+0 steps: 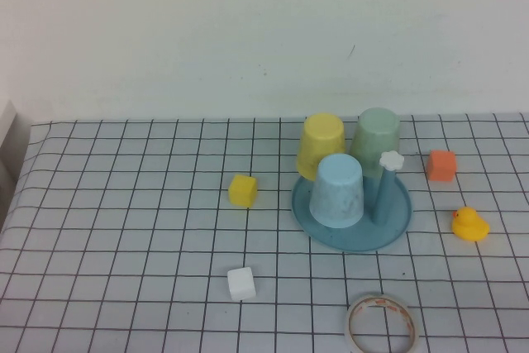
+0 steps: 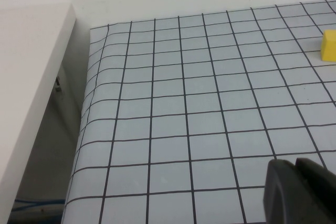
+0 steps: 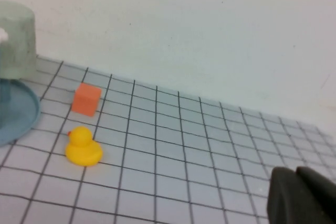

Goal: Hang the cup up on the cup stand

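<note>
Blue cup [image 1: 338, 190] sits upside down on the stand [image 1: 351, 236], both pincers well away from it.

Cup is on the stand's near-left part, w/ a yellow cup [image 1: 321, 145] and a green cup [image 1: 374, 136] upturned behind it and one bare peg w/ white flower cap [image 1: 391, 159] just to its right. L pincer [image 2: 300, 192] hangs low over the checked cloth [image 1: 124, 229] by the table's left edge, fingers pressed together on nothing; a yellow block [image 2: 329, 45] lies far ahead of it. R pincer [image 3: 302, 196] hangs over the cloth's right side, fingers likewise together, empty; a duck [image 3: 83, 147] and an orange block [image 3: 86, 98] lie ahead of it, between it and the stand's rim. A white block [image 1: 241, 283] and a tape roll [image 1: 381, 325] lie on the near cloth.
</note>
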### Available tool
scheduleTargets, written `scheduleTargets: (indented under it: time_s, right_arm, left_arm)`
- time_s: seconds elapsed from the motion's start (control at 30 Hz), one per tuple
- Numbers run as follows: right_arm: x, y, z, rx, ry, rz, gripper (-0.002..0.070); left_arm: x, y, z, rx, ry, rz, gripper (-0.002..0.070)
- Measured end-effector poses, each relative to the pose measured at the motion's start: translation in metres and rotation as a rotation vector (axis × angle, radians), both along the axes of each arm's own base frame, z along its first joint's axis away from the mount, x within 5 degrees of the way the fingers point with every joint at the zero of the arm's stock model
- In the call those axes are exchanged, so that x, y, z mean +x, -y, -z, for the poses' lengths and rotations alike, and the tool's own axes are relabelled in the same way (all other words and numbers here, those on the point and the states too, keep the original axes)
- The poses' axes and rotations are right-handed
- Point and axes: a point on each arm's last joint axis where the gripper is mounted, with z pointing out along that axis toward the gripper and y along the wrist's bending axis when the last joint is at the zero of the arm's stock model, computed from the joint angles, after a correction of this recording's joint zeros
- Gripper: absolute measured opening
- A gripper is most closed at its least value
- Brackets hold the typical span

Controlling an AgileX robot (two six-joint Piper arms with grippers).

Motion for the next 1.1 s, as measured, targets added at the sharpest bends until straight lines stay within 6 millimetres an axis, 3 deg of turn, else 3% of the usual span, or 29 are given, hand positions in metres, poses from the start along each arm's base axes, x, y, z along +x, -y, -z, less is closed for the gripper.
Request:
scheduleTargets:
  time_s: [0.2,0.3,1.1]
  right_arm:
    - [0.001,0.001,0.015,0.135,-0.027,0.028,-0.0001]
    - [-0.001,0.001,0.024,0.191,-0.125,0.047,-0.0001]
    - [-0.002,-0.003,0.025,0.248,-0.158,-0.004,-0.0001]
  left_arm:
    - [0.000,0.000,0.000,0.000,0.000,0.000,-0.0001]
    - [0.000,0.000,0.000,0.000,0.000,0.000,-0.0001]
    - [0.000,0.000,0.000,-0.002,0.000,-0.001,-0.0001]
